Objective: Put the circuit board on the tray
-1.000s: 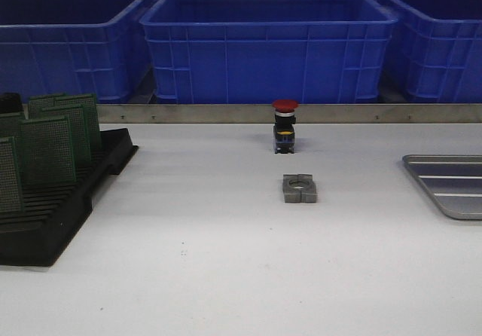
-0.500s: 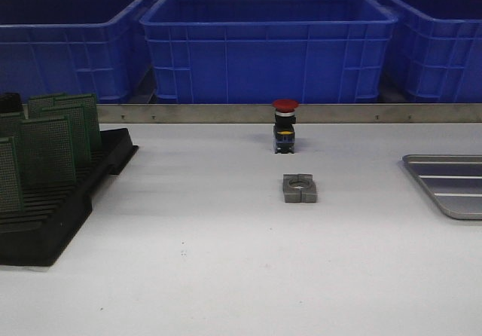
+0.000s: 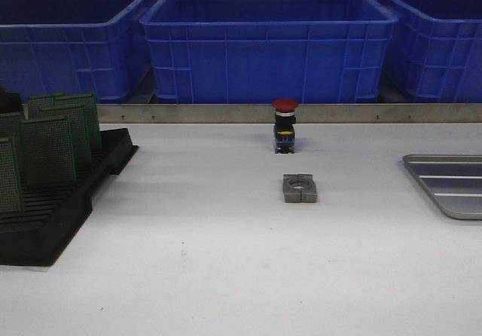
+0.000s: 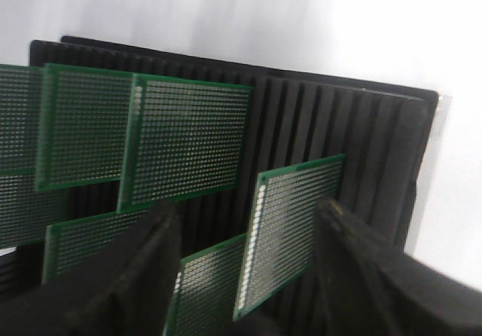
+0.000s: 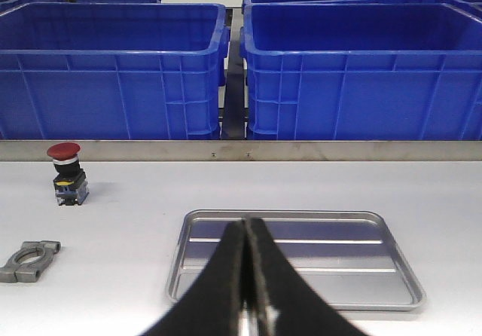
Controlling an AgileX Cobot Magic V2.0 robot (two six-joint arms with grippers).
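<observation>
Several green perforated circuit boards [image 3: 47,151] stand upright in a black slotted rack [image 3: 68,200] at the table's left. In the left wrist view my left gripper [image 4: 247,212] hangs open over the rack. One circuit board [image 4: 294,230] stands between its two dark fingers [image 4: 151,261] without touching either. The silver-grey tray [image 3: 452,185] lies at the right edge of the table with nothing on it. My right gripper [image 5: 247,227] is shut on nothing, hovering just in front of the tray [image 5: 331,279].
Blue crates [image 3: 267,46] line the back behind a metal strip. A red-capped push button [image 3: 285,125] stands mid-table, and a grey metal clamp [image 3: 300,187] lies just in front of it. White table surface stretches between rack and tray.
The dark tip of my left arm at the front view's left edge has slipped almost out of sight. Nothing else has moved.
</observation>
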